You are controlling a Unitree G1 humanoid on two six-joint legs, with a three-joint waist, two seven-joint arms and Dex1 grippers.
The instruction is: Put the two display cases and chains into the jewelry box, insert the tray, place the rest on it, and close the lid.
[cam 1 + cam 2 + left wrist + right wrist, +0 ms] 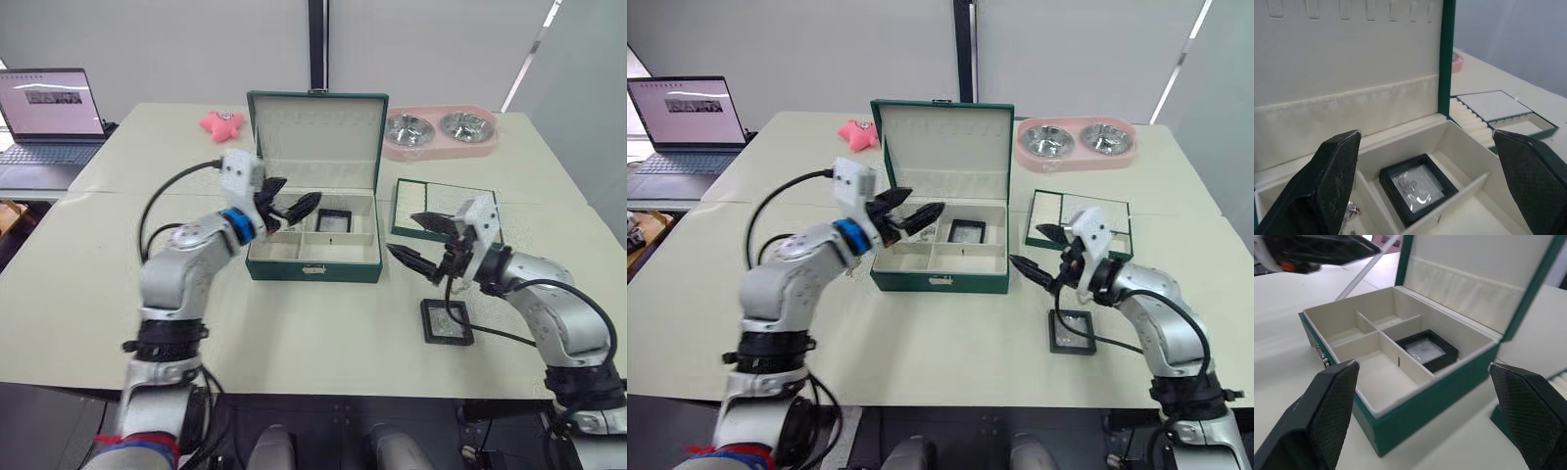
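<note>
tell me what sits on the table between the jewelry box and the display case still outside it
Nothing: the head views show bare table between the jewelry box and the display case.

Two pale cream tables (294, 333) stand pushed together, their seam running across the middle from left to right. Behind them rises a plain grey-white wall, split by a dark vertical post (317, 44) at the centre. A slanted streak of light (529, 54) falls down the wall on the far right. At the far left an open laptop (47, 117) sits with its screen lit. On the far table lie a pink star-shaped toy (221, 123) and, further right, a pink double bowl holder (439, 131) with two steel bowls.
</note>
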